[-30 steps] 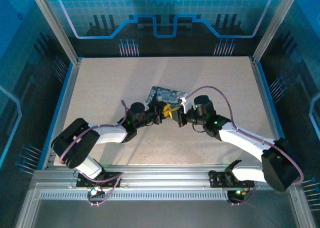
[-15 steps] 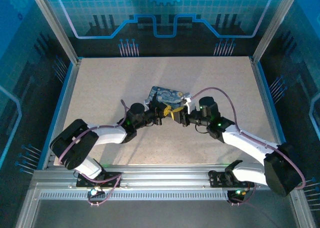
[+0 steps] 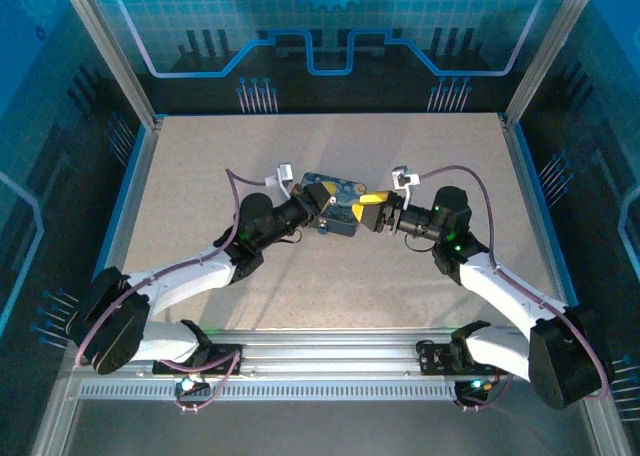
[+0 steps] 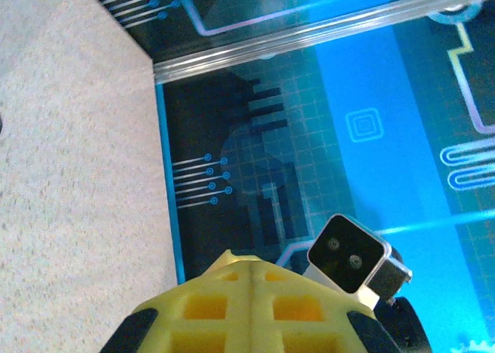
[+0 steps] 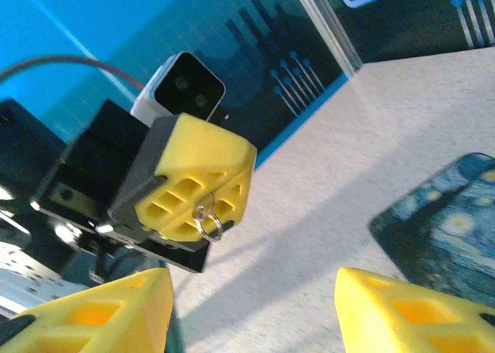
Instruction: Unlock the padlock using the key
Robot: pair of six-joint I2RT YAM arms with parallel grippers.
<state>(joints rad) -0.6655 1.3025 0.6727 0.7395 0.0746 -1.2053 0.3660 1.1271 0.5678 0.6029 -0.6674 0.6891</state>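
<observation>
My left gripper (image 3: pixel 325 205) is shut, its yellow fingers (image 4: pixel 247 291) pressed together. In the right wrist view a thin silvery loop (image 5: pixel 209 222) hangs out of the seam between the left gripper's fingertips (image 5: pixel 197 186). It looks like the key's ring, and the key itself is hidden between the pads. My right gripper (image 3: pixel 372 209) faces it a short gap away. It is open, its fingertips (image 5: pixel 100 314) wide apart with nothing between them. The padlock is hidden or out of view.
A blue-and-yellow night-sky tin (image 3: pixel 338 189) lies on the table just behind both grippers, and its corner (image 5: pixel 452 229) shows in the right wrist view. The blue back wall and the table's edge (image 4: pixel 164 175) show in the left wrist view.
The two grippers, close together before, have moved up. The right gripper now stands open. The left arm has stretched out further.
</observation>
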